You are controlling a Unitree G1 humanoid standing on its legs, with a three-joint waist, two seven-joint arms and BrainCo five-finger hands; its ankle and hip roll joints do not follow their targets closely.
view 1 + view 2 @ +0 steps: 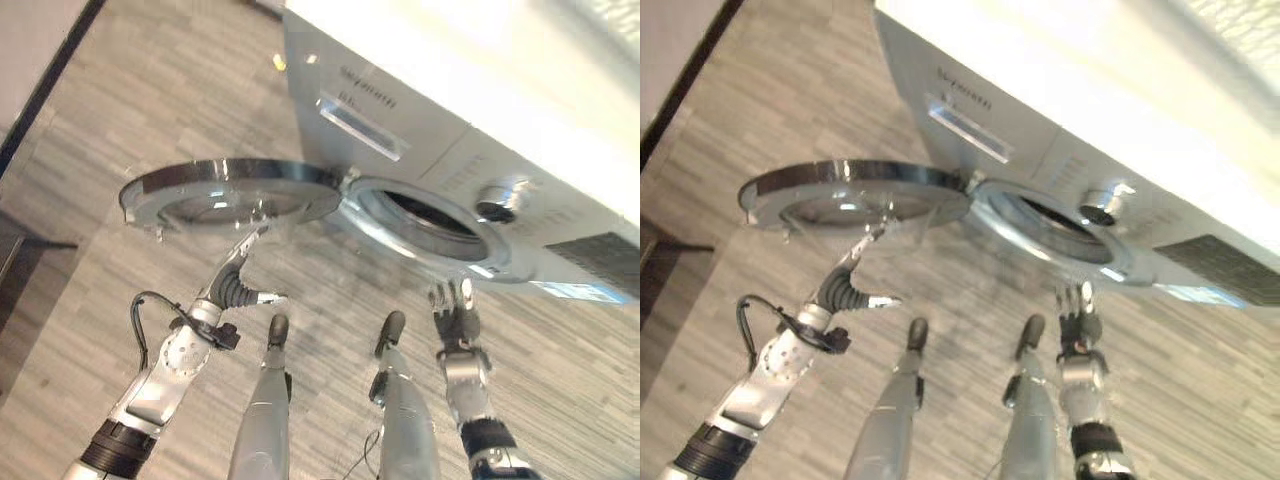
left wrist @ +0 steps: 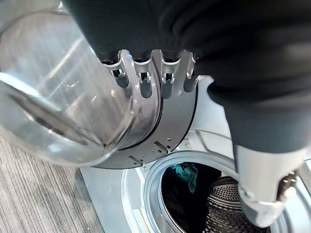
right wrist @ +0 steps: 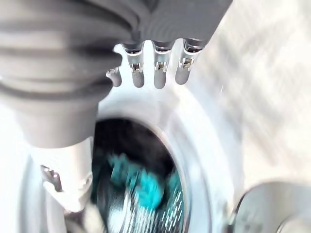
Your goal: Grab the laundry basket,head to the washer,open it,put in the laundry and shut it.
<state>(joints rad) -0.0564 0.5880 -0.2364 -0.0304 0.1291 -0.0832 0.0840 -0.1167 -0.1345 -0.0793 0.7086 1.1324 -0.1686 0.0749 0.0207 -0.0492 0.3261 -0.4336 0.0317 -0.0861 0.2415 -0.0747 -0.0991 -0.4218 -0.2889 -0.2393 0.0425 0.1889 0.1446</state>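
Washer (image 1: 420,110) stands ahead of me with its door (image 1: 230,192) swung wide and teal laundry (image 3: 146,187) already in the drum. My left hand (image 2: 146,77) rests straight-fingered against the door's inner rim; my right hand (image 1: 452,305) moves quickly, fingers spread, below the opening. I judge the hinged door rigid, glass slick, best pushed at its rim.

The washer (image 1: 440,150) carries a short line of dark print on its front panel above the detergent drawer (image 1: 360,127); it is too small to make out.
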